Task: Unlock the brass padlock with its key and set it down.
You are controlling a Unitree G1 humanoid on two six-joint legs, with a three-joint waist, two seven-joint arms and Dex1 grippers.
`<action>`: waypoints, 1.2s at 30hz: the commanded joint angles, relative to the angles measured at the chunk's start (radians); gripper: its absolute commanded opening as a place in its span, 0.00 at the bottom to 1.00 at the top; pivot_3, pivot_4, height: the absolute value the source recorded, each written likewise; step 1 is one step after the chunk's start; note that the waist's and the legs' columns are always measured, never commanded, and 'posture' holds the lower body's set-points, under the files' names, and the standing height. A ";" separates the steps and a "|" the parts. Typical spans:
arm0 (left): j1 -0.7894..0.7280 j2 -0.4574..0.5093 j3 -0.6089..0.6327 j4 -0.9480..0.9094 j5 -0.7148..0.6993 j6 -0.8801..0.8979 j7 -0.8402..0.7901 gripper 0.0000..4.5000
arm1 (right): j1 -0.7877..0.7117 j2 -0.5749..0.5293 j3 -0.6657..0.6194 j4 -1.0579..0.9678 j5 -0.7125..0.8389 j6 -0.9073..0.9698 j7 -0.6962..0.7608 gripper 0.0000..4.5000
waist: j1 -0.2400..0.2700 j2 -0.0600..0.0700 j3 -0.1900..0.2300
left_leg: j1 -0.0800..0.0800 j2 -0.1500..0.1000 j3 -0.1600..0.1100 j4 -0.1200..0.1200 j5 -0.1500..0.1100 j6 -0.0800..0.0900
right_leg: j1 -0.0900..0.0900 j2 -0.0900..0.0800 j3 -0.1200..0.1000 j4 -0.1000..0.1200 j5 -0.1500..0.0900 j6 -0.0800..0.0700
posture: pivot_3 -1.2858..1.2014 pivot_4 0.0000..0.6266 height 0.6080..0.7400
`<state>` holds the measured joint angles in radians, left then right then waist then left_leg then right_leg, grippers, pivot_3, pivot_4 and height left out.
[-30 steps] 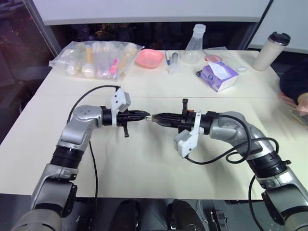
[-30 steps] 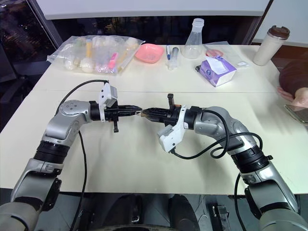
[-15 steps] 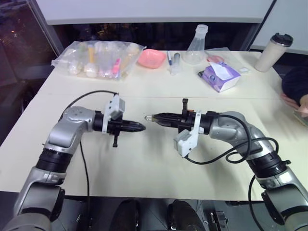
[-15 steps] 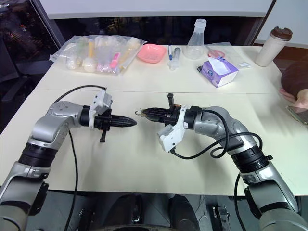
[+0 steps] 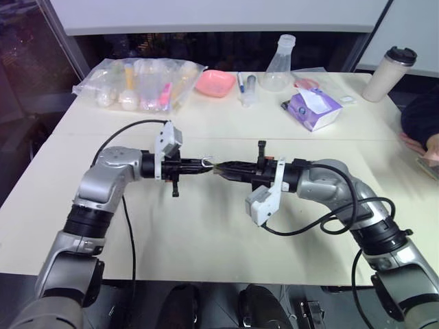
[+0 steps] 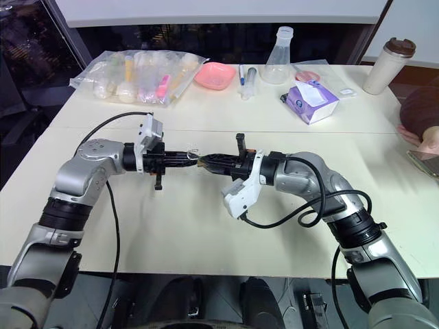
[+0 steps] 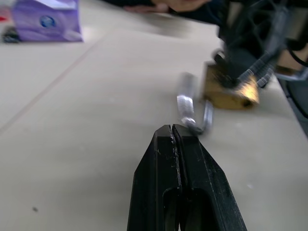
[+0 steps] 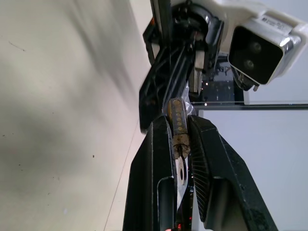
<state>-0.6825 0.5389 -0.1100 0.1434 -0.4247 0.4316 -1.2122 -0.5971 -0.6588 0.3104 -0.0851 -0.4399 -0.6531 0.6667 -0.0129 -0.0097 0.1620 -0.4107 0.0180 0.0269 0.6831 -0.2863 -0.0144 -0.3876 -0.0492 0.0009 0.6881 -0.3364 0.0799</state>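
Looks like a lab or test room w/ office furniture. Big pale table point(image 5: 206, 233) holds lab-type stuff: clear conical flask point(image 5: 278, 65), syringe point(image 6: 241, 74), pink dish point(image 5: 213, 82), zip bag point(image 5: 137, 83) of small bottles. Also purple tissue pack point(image 5: 310, 108) and travel mug point(image 5: 385, 72). Dark glass wall behind, white panel above. A person's arm point(image 5: 420, 122) rests at table edge, robot's right.

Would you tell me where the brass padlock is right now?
The brass padlock is held above the table's middle, clamped between the right gripper's fingers, with the left gripper's shut tips at its silvery shackle in the left wrist view.
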 commanded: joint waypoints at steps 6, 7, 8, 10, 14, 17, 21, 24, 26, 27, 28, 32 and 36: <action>0.025 0.070 0.012 -0.006 0.046 -0.079 -0.039 0.00 | 0.008 0.007 -0.001 -0.006 0.020 -0.004 0.001 0.00 | -0.008 0.000 0.000 | 0.000 0.000 0.000 0.000 0.001 -0.001 | 0.000 0.001 0.000 0.000 0.000 0.000 | 0.52 0.24 1.00; 0.037 0.095 0.015 0.013 0.067 -0.109 -0.047 0.00 | 0.008 0.012 0.002 0.010 0.013 -0.009 -0.008 0.00 | -0.010 0.000 0.000 | 0.000 0.001 0.000 0.000 0.001 -0.001 | 0.000 0.001 0.000 0.000 0.000 0.000 | 0.52 0.24 1.00; 0.047 0.117 0.020 0.036 0.083 -0.132 -0.052 0.00 | 0.009 0.016 0.006 0.028 0.004 -0.017 -0.017 0.00 | -0.010 0.000 0.000 | 0.000 0.001 0.000 -0.001 0.001 -0.001 | -0.001 0.001 0.000 0.000 0.000 0.000 | 0.52 0.24 1.00; 0.056 0.148 0.033 0.075 0.103 -0.167 -0.054 0.00 | 0.011 0.028 0.010 0.061 -0.006 -0.026 -0.033 0.00 | -0.006 0.000 0.000 | 0.001 0.001 0.000 -0.001 0.001 -0.001 | -0.001 0.001 0.000 0.001 0.000 0.000 | 0.52 0.24 1.00; 0.059 0.186 0.062 0.104 0.110 -0.182 -0.042 0.00 | 0.011 0.061 0.034 0.166 -0.030 -0.048 -0.074 0.00 | 0.001 0.000 0.000 | 0.001 0.000 0.000 0.000 0.000 0.000 | 0.000 0.000 0.000 0.001 0.000 0.000 | 0.52 0.24 1.00; 0.063 0.183 0.084 0.056 0.082 -0.138 -0.016 0.00 | 0.010 0.089 0.050 0.251 -0.019 -0.046 -0.090 0.00 | 0.001 0.000 0.000 | 0.000 -0.001 0.000 0.000 0.000 0.000 | 0.000 -0.001 0.000 0.000 0.000 0.000 | 0.52 0.24 1.00; 0.093 0.174 0.097 -0.031 0.061 -0.091 0.014 0.00 | 0.013 0.126 0.065 0.365 0.017 -0.038 -0.090 0.00 | -0.004 0.000 0.000 | 0.000 0.000 0.000 0.000 0.000 -0.001 | 0.000 -0.001 0.000 0.000 0.000 0.000 | 0.52 0.24 1.00; 0.109 0.174 0.102 -0.068 0.052 -0.068 0.030 0.00 | 0.004 0.136 0.085 0.451 -0.020 -0.077 -0.120 0.00 | -0.007 0.000 0.000 | 0.000 0.000 0.000 -0.001 0.000 -0.001 | 0.000 0.000 0.000 0.000 0.000 0.000 | 0.52 0.24 1.00; 0.117 0.177 0.106 -0.086 0.045 -0.057 0.038 0.00 | 0.001 0.141 0.105 0.502 -0.050 -0.100 -0.141 0.00 | -0.007 0.000 0.000 | 0.000 0.000 0.000 -0.001 0.000 -0.001 | 0.000 0.000 0.000 0.001 0.000 0.000 | 0.52 0.24 1.00; 0.119 0.178 0.107 -0.094 0.042 -0.052 0.041 0.00 | -0.001 0.140 0.114 0.519 -0.062 -0.113 -0.150 0.00 | -0.007 0.000 0.000 | 0.000 0.000 0.000 -0.001 0.000 -0.001 | 0.000 0.000 0.000 0.001 0.000 0.000 | 0.52 0.24 1.00; 0.121 0.178 0.108 -0.101 0.039 -0.046 0.044 0.00 | -0.001 0.141 0.119 0.531 -0.068 -0.121 -0.158 0.00 | -0.007 0.000 0.000 | 0.000 0.000 0.000 -0.001 0.000 -0.001 | 0.000 0.000 0.000 0.001 0.000 0.000 | 0.52 0.24 1.00; 0.130 0.172 0.120 -0.144 0.010 -0.008 0.056 0.00 | -0.003 0.125 0.138 0.536 -0.109 -0.162 -0.186 0.21 | -0.007 0.000 0.000 | 0.000 0.000 0.000 0.000 0.000 -0.001 | 0.000 0.000 0.000 0.001 0.000 0.000 | 0.52 0.24 1.00; 0.142 0.173 0.115 -0.174 -0.001 0.005 0.058 0.00 | 0.020 0.091 0.146 0.490 -0.158 -0.208 -0.216 0.65 | -0.006 0.000 0.000 | 0.001 0.000 0.000 0.000 0.001 -0.001 | 0.000 0.000 0.000 0.001 0.000 0.000 | 0.52 0.24 1.00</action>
<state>-0.5417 0.7059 -0.0152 0.0039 -0.4060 0.4343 -1.1554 -0.5872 -0.5534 0.4462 0.4346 -0.5750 -0.8297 0.4562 -0.0192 -0.0097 0.1620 -0.4102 0.0182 0.0272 0.6827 -0.2855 -0.0156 -0.3878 -0.0492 0.0013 0.6887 -0.3364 0.0799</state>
